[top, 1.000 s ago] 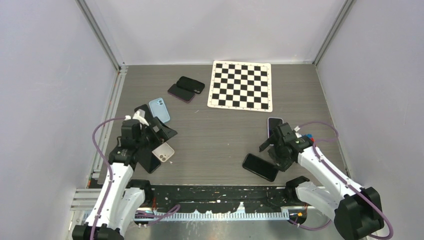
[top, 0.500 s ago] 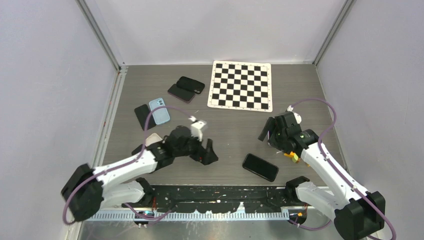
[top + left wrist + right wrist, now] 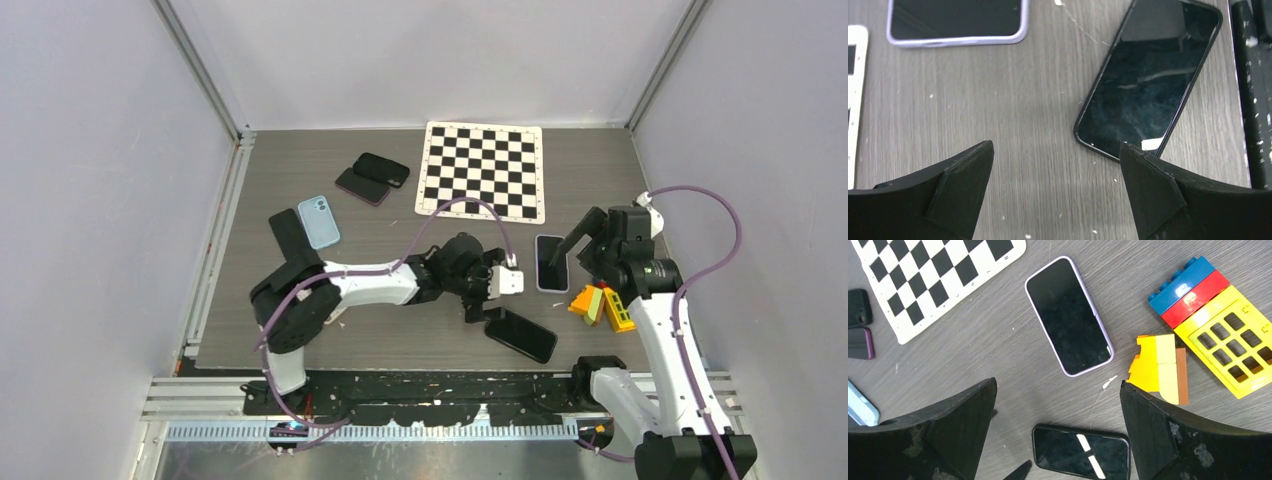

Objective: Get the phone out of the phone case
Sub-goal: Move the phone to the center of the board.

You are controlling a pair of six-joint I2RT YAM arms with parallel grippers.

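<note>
Blue phone (image 3: 318,222) lies flat toward the left edge of the table (image 3: 300,160). Left gripper (image 3: 1055,150) reaches to mid-table, fingers spread wide and empty, just beside the black phone (image 3: 520,335) near the front edge. Lilac-cased phone (image 3: 550,262) lies face up off the front right corner of the chessboard (image 3: 482,170). Right gripper (image 3: 1058,385) hovers above it, fingers released. Blocks (image 3: 600,305) sit by the right edge.

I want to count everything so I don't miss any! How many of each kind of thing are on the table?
Phones or phone cases: 8
Checkerboard mat: 1
Toy brick clumps: 2
Total on the table: 11
</note>
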